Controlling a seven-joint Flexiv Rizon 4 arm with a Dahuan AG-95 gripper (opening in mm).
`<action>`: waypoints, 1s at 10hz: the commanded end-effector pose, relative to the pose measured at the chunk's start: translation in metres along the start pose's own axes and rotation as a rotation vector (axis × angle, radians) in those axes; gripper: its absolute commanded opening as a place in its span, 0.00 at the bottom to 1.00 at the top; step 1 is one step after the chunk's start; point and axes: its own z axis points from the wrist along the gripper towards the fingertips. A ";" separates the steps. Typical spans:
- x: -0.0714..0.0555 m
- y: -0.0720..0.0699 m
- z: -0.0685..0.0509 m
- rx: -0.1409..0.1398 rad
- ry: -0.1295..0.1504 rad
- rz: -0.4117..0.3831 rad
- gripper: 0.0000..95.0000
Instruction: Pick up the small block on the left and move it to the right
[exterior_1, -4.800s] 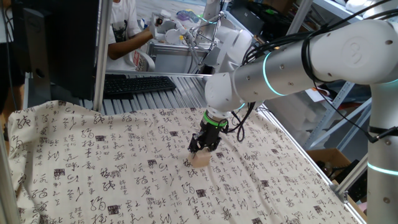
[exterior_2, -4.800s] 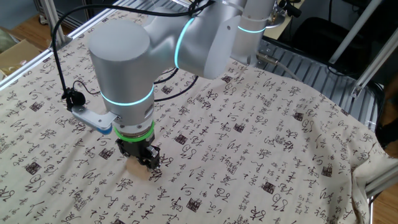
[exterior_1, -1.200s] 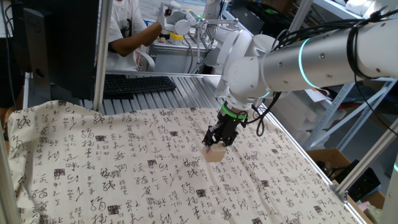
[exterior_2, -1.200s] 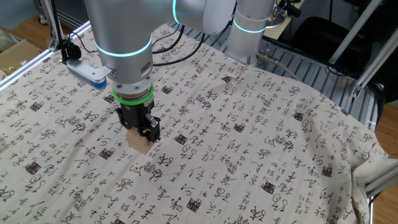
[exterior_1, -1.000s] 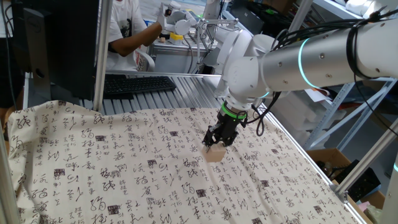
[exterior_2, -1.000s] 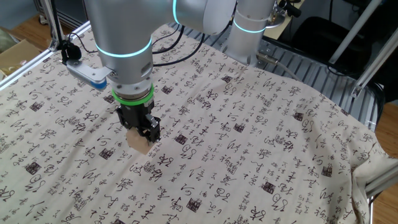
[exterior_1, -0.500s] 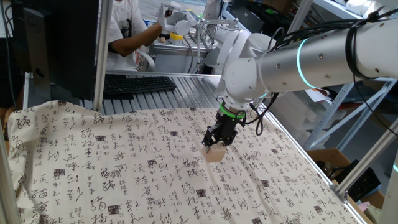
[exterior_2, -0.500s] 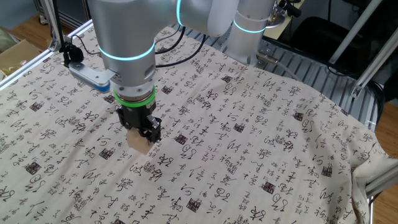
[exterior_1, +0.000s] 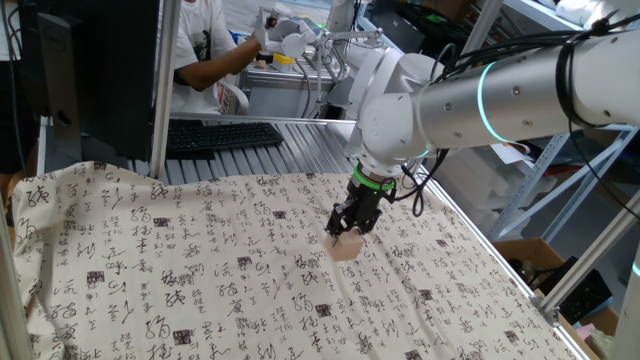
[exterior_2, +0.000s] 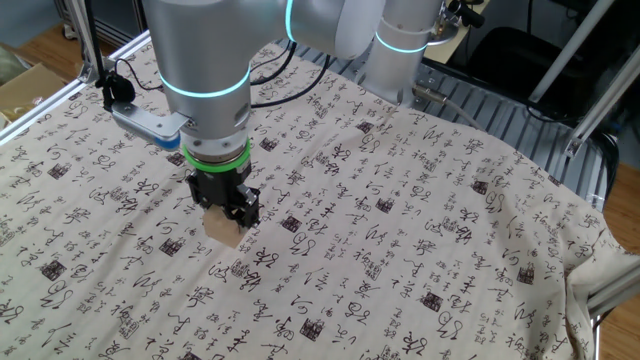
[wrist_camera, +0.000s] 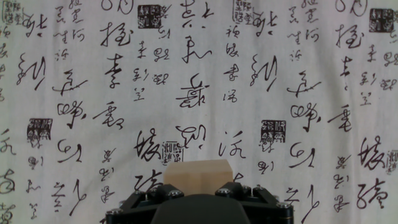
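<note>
The small block (exterior_1: 346, 247) is a plain light tan wooden cube. My gripper (exterior_1: 349, 236) is shut on it and holds it a little above the calligraphy-printed cloth (exterior_1: 200, 290). In the other fixed view the block (exterior_2: 225, 229) hangs under the black gripper tips (exterior_2: 226, 215), its shadow on the cloth below. In the hand view the block (wrist_camera: 198, 172) shows at the bottom centre between the black gripper parts; the gripper (wrist_camera: 198, 190) covers its near side.
A black keyboard (exterior_1: 222, 135) lies behind the cloth on the metal table. A person (exterior_1: 205, 50) works at the back. A metal frame post (exterior_1: 160, 90) stands at the back left. The cloth hangs over the table's right edge (exterior_2: 600, 270).
Since 4.8 s ago the gripper has lifted the block off the cloth and carried it right. Over the last second it has barely moved.
</note>
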 end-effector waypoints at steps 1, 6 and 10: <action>0.000 0.000 0.000 0.002 0.002 -0.029 0.00; 0.000 0.000 0.000 0.009 0.009 -0.089 0.00; 0.000 0.000 0.000 0.007 0.011 -0.093 0.00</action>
